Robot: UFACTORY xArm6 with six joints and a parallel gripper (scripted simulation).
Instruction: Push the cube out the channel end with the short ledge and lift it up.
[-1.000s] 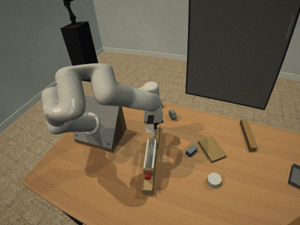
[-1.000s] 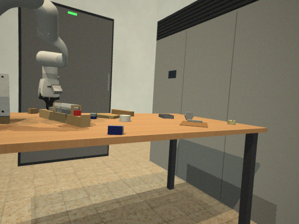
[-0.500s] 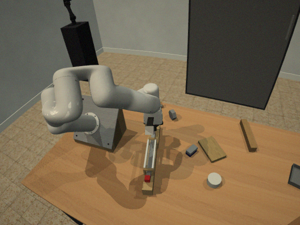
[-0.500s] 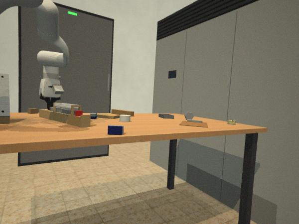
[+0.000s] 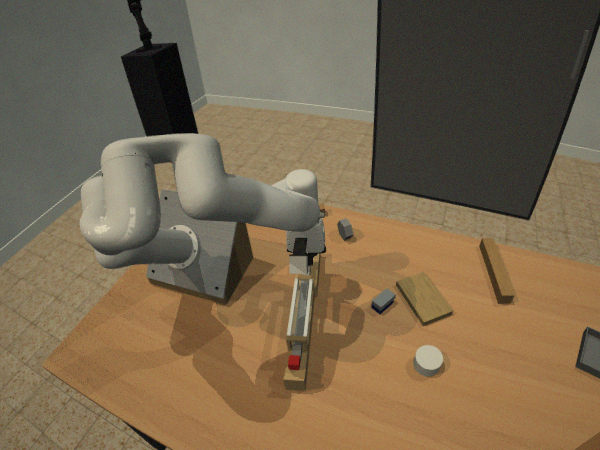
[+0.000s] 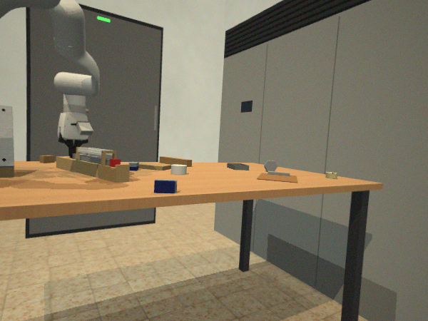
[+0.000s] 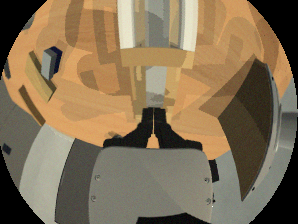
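Closed on nothing, the gripper point(image 7: 154, 123) hangs low at the channel's point(image 5: 300, 307) near end by the robot base (fingertips pressed together), while the red cube point(image 5: 294, 361) sits on the short ledge past the far end, a little clear of the wooden frame.

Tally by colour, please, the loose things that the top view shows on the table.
Red: 1, cube
Wood: 3, board, bar, small block
Grey: 3, hex block, grey-blue block, tray
White: 1, cylinder
Total: 8
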